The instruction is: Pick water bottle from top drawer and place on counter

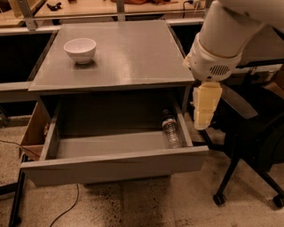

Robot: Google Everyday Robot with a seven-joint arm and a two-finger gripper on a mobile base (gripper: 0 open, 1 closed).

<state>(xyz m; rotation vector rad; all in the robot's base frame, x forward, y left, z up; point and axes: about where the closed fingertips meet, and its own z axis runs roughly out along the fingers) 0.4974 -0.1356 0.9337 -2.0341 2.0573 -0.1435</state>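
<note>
The top drawer is pulled open below the grey counter. The water bottle lies on its side in the drawer's right end, along the right wall, dark cap toward the back. My gripper hangs from the white arm with its cream fingers pointing down, just outside the drawer's right wall, to the right of the bottle and above it. It holds nothing.
A white bowl stands at the counter's back left. A dark office chair with a wheeled base stands to the right of the drawer. A cardboard box sits to the left. A light wooden tabletop runs behind.
</note>
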